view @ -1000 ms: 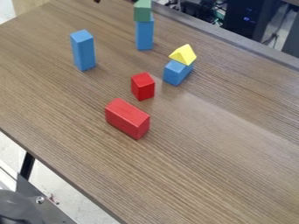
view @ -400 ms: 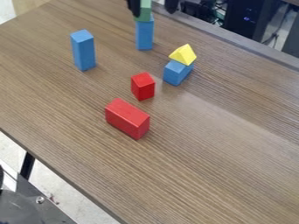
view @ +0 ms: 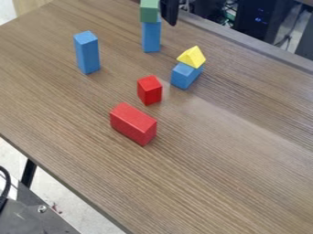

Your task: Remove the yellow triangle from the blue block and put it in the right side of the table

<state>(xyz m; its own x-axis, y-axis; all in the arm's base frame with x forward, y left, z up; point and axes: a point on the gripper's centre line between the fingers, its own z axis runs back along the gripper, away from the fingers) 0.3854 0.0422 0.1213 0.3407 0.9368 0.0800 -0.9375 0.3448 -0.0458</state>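
Note:
At the top edge of the camera view hangs the black gripper (view: 170,10), just right of the green block and up and to the left of the yellow triangle, touching neither. The yellow triangle (view: 192,57) lies on top of the short blue block (view: 185,76), right of centre in the upper part of the table. Its sloping faces point up, and it sits apart from every piece but that block. Bare wood makes up the right side of the table (view: 263,123).
A green block (view: 148,11) rests on an upright blue block (view: 151,35) beside the gripper. Another tall blue block (view: 87,52) stands at the left. A small red block (view: 149,90) and a longer red block (view: 133,123) are near the middle.
The gripper came into view at the top edge, two dark tips showing around the green block, then moved right and slightly down. The triangle and blocks have stayed put.

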